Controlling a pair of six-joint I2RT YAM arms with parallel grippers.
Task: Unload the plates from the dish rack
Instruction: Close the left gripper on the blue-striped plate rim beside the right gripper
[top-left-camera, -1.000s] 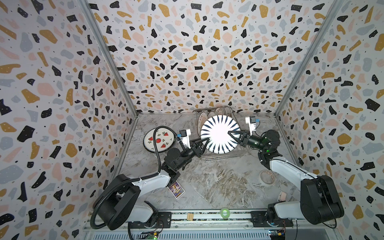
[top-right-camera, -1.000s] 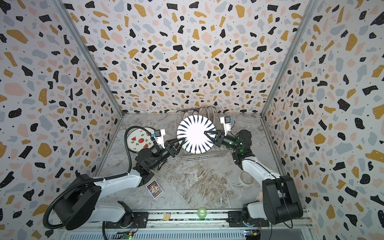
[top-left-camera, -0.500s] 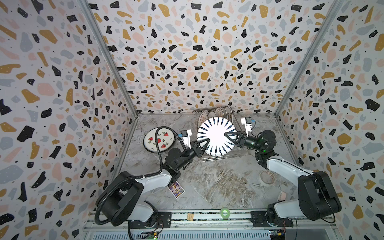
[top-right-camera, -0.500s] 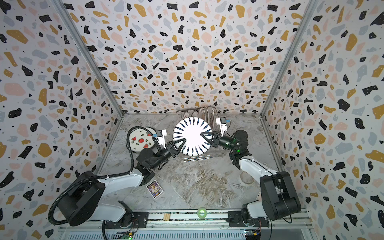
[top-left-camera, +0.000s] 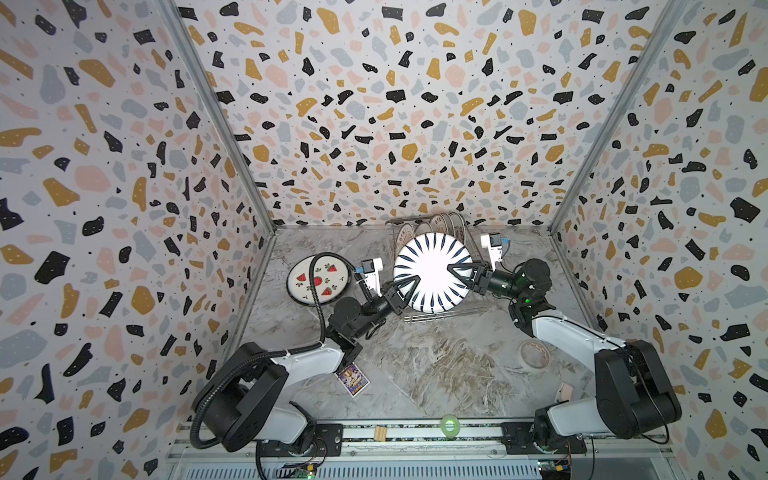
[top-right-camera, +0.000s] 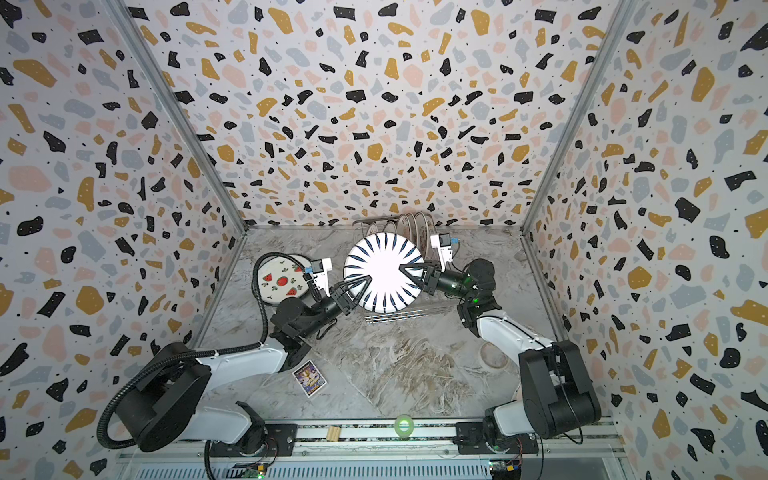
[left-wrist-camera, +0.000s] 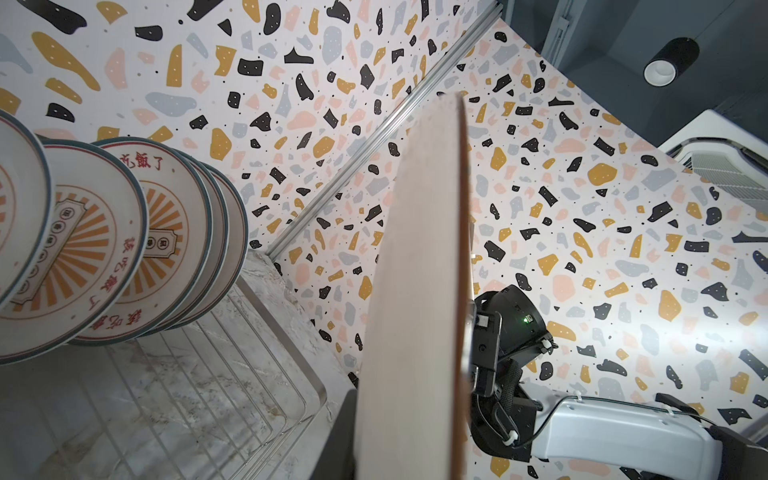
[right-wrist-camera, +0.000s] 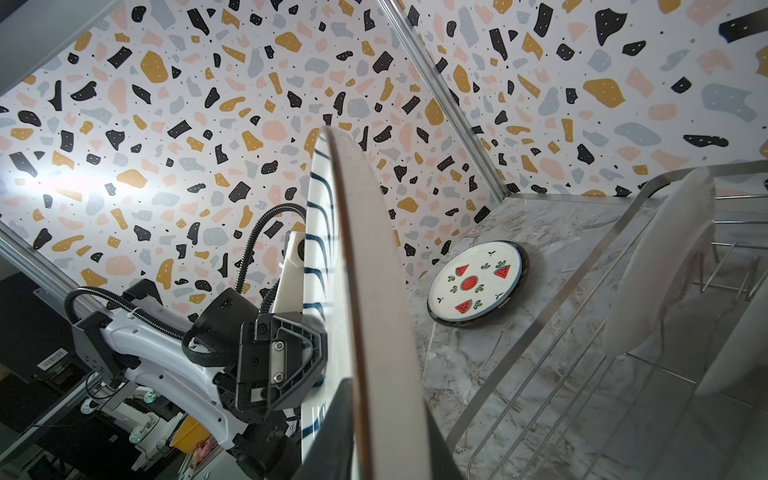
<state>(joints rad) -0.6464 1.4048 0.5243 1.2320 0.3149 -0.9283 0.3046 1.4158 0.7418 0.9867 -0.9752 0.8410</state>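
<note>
At the left of both top views a watermelon plate (top-left-camera: 318, 280) is found lying flat on the table (top-left-camera: 436, 365), outside the dish rack (top-left-camera: 446, 315). The left gripper (top-left-camera: 405, 286) is seen closed on the left rim of a striped plate (top-left-camera: 430, 272), which is held tilted in the air over the rack's front, while further plates (top-left-camera: 440, 222) are seen standing on edge at its rear. The right gripper (top-left-camera: 459, 271) is placed astride the opposite rim, and whether its jaws press on the plate cannot be determined; a tape roll (top-left-camera: 535, 354) is noted further right.
</note>
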